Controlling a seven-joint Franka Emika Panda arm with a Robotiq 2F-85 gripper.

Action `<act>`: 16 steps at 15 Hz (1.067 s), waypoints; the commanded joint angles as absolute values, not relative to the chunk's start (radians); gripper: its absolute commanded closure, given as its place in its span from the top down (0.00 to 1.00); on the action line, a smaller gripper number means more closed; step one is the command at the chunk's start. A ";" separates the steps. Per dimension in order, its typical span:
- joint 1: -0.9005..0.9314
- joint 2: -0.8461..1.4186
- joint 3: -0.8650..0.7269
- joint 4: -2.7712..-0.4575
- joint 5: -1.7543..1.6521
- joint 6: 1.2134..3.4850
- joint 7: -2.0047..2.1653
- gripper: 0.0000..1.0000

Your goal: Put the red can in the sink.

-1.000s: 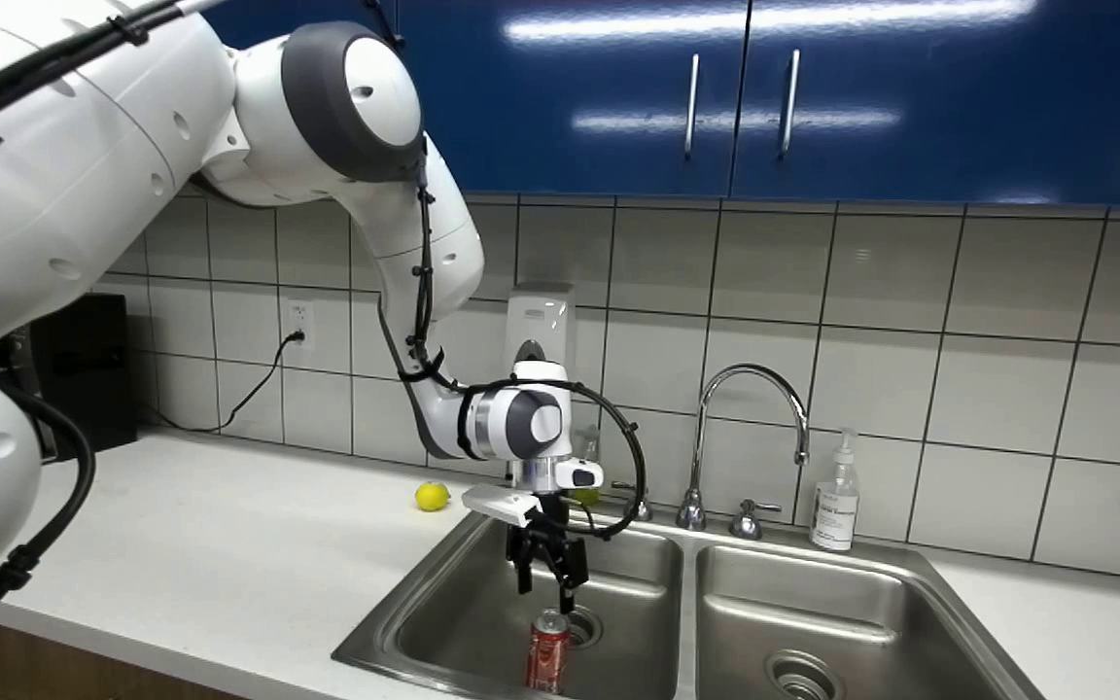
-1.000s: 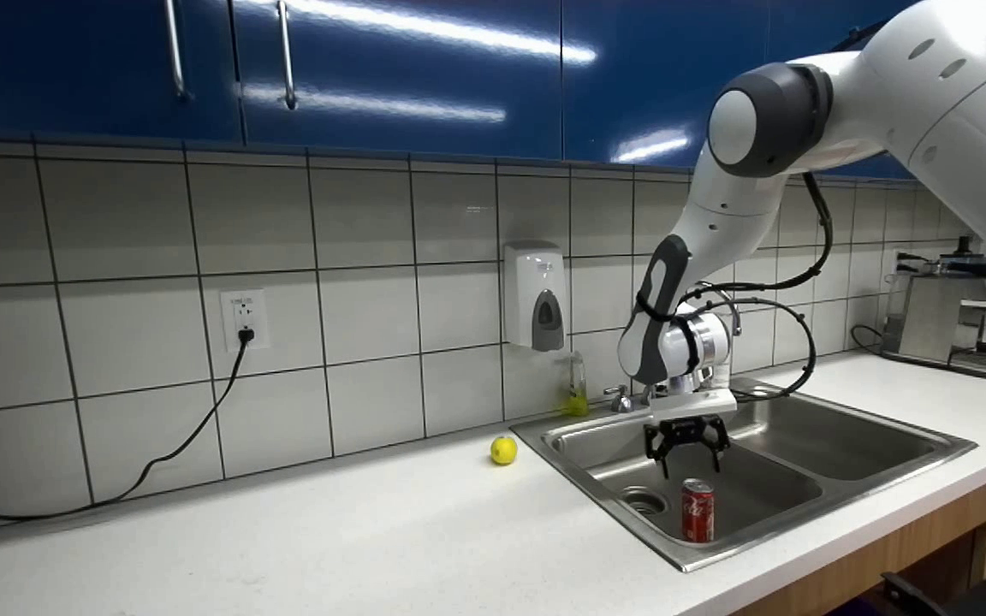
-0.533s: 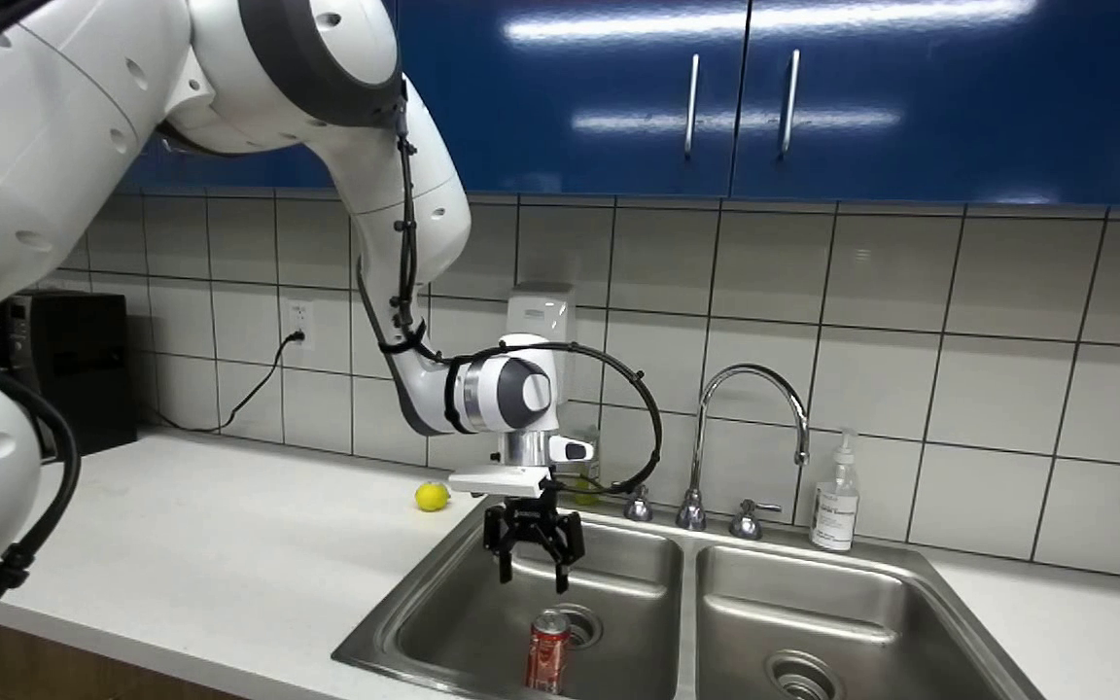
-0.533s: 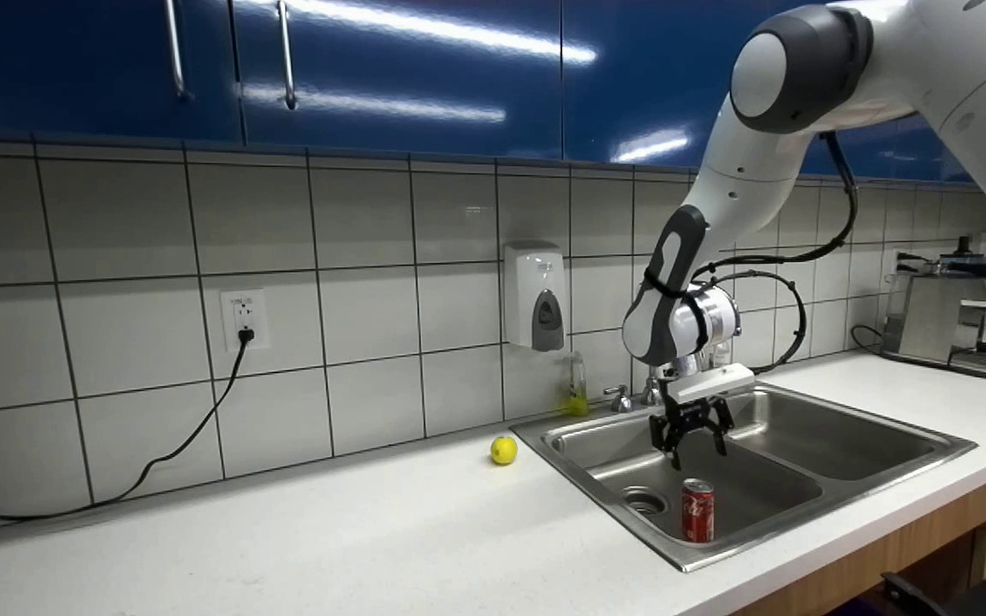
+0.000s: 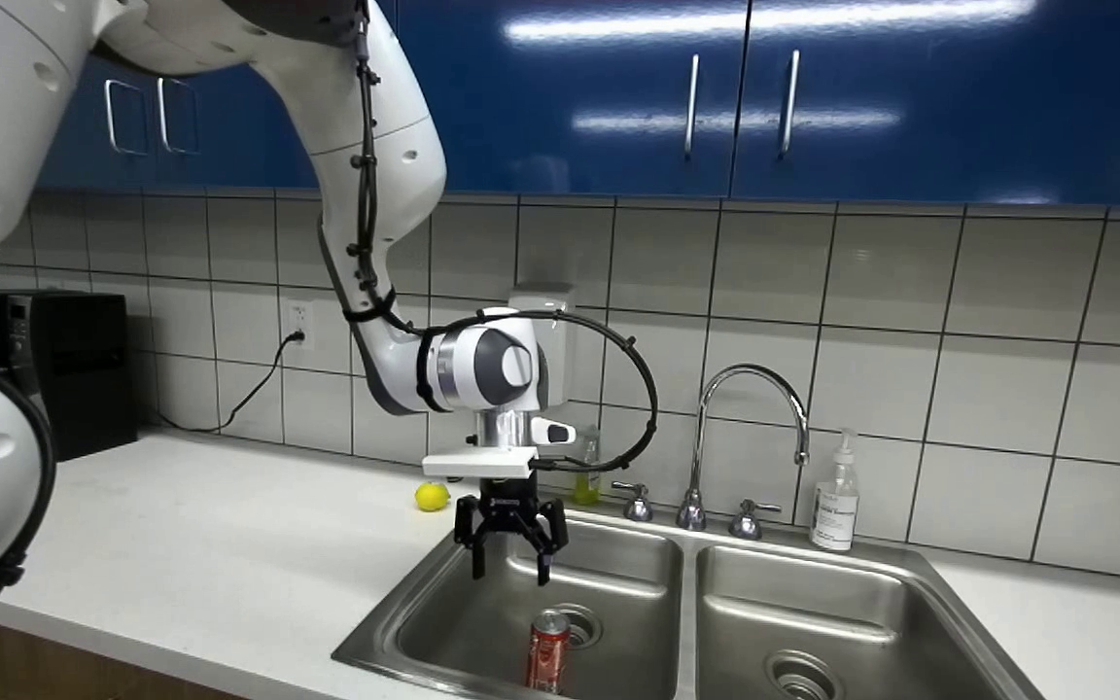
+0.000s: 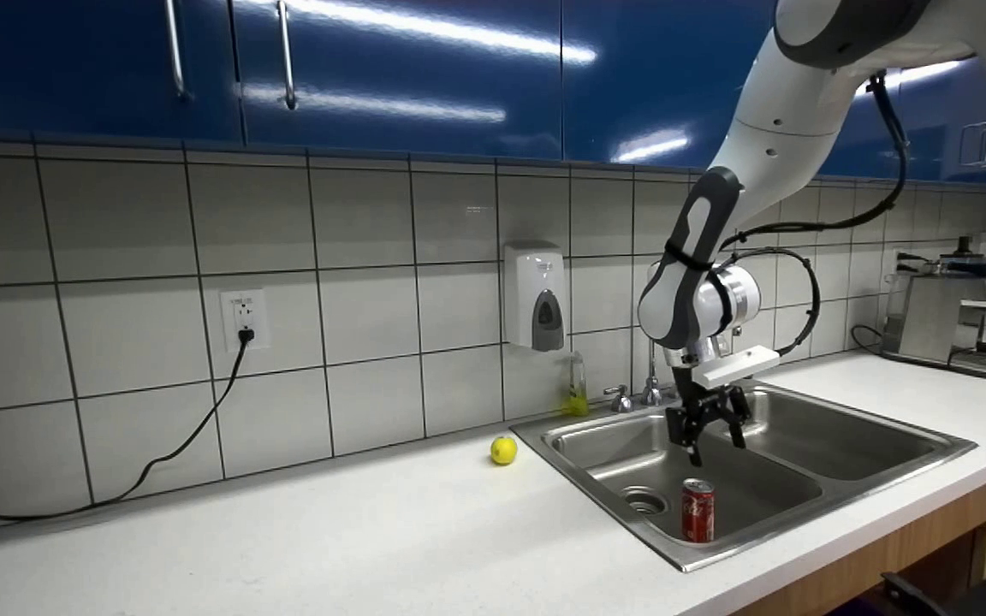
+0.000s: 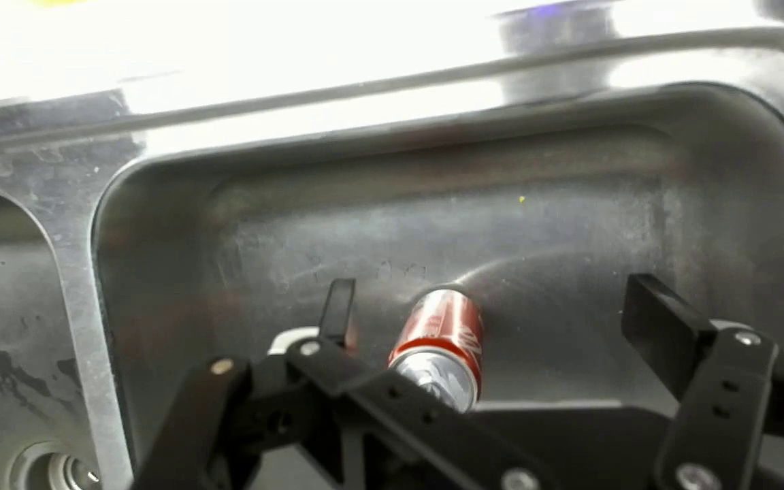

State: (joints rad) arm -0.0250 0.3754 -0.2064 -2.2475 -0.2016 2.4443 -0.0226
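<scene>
Wrist view: can (image 7: 438,340) upright in sink (image 7: 535,238), pale script (image 7: 468,337) illegible; fingers (image 7: 661,333) wide apart above. Pump btl. (image 5: 842,478): label (image 5: 833,517) unreadable; yellow obj. (image 5: 432,497) on counter (image 5: 229,544) nr sink.

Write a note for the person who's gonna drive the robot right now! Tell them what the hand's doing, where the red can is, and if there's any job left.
Hand: open and empty, hanging above the stainless-steel double sink.
Red Coca-Cola can: standing upright in the left basin, as seen in an exterior view, not touching the hand.
Done: the can is in the sink.
Left: probably nothing but moving the hand away, gently, so it doesn't bump the can.
</scene>
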 commanded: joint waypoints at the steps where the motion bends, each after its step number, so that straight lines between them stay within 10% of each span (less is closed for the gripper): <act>1: -0.037 0.245 -0.201 -2.364 -0.264 2.401 -0.019 1.00; 16: -0.065 0.080 -0.190 -2.515 -0.358 2.345 0.003 1.00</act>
State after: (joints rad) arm -0.0336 0.0804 -0.2212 -2.5162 -0.3554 2.3479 0.0013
